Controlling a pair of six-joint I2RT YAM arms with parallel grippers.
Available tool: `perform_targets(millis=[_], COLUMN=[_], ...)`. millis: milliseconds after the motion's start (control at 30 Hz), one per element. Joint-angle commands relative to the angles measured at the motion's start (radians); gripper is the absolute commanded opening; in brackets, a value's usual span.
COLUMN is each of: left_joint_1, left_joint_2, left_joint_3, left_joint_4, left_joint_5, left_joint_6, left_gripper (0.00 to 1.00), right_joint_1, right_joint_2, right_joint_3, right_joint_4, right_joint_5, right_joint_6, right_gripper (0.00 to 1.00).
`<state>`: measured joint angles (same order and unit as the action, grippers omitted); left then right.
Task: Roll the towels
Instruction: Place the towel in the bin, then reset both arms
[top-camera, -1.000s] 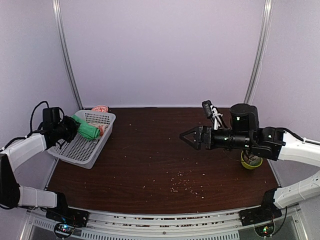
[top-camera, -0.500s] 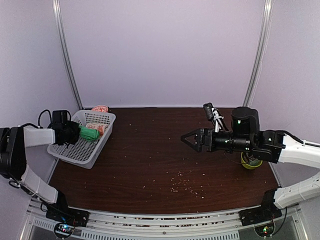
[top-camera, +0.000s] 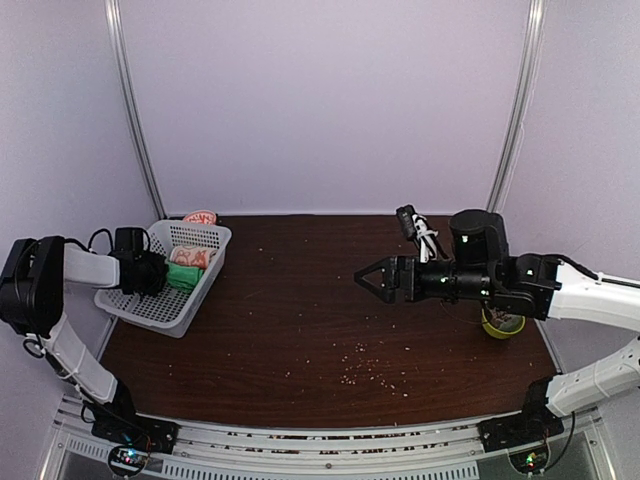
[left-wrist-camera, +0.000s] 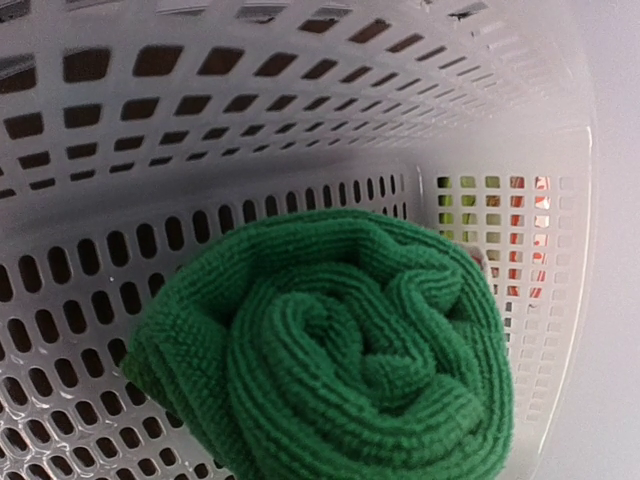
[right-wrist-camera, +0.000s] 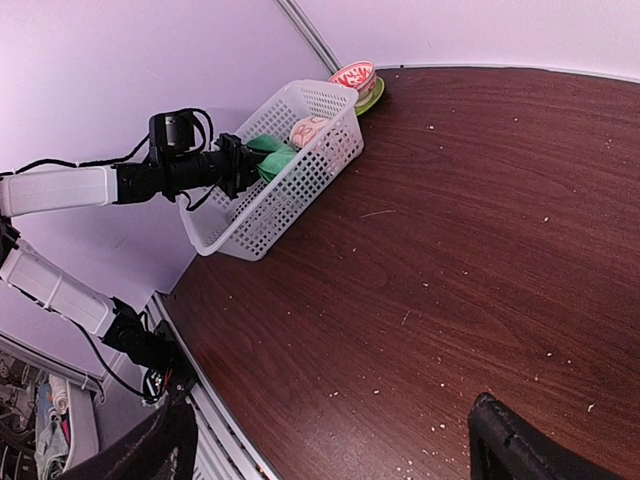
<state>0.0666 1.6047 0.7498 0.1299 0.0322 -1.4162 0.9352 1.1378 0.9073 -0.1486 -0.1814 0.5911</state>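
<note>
The green towel (top-camera: 183, 277), rolled into a tight coil, lies in the white basket (top-camera: 150, 300) at the table's left. My left gripper (top-camera: 160, 274) reaches in from the left and is shut on its end. In the left wrist view the coil's spiral end (left-wrist-camera: 340, 360) fills the lower frame and hides the fingers. The pinkish printed towel (top-camera: 192, 256), also rolled, rests just behind the green one (right-wrist-camera: 268, 158) in the basket. My right gripper (top-camera: 368, 278) hovers open over the middle of the table, with nothing between its fingers (right-wrist-camera: 510, 440).
A reddish bowl on a green plate (top-camera: 200, 216) stands behind the basket by the back wall. A yellow-green bowl (top-camera: 502, 322) sits under the right arm. Crumbs (top-camera: 370, 372) are scattered over the dark wooden table (top-camera: 300, 320) near the front.
The left arm has swung and carried the green roll down and deeper into the basket, beside the pink roll. The right gripper has drifted slightly left.
</note>
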Motion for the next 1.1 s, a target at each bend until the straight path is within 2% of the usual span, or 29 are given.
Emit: perform_targets(millis=[0,200,433,500,533,767,1067], left_joint_1=[0.001,0.001,0.0,0.0,0.001,0.001,-0.037], left_joint_2=[0.028,0.015,-0.041,-0.065,-0.077,-0.203,-0.493], left_joint_3=[0.044,0.051,0.06,0.061,0.062,0.067,0.158], left_joint_4=[-0.01,-0.086,-0.257,-0.304,-0.324,-0.445,-0.61], left_joint_5=[0.032,0.034,-0.009,-0.022,-0.028,-0.035,-0.086], left_joint_6=[0.05,0.087,0.121,0.13,0.135,0.154,0.298], left_gripper=[0.2,0.43,0.69,0.93,0.97,0.98,0.98], right_joint_1=[-0.005,-0.005,-0.006,-0.005,-0.005,-0.006,-0.007], right_joint_2=[0.012,0.013,-0.001,-0.004,-0.005,-0.009,-0.018], right_joint_3=[0.043,0.049,0.046,0.045,0.044,0.046,0.056], right_joint_4=[-0.028,-0.038,-0.052,-0.053,-0.055,-0.064,-0.095], right_joint_5=[0.023,0.029,0.042,0.043,0.044,0.045,0.13], right_joint_6=[-0.024,-0.032,-0.044,-0.046,-0.047,-0.055,-0.063], right_gripper=[0.94,0.94,0.94,0.95,0.95,0.95,0.98])
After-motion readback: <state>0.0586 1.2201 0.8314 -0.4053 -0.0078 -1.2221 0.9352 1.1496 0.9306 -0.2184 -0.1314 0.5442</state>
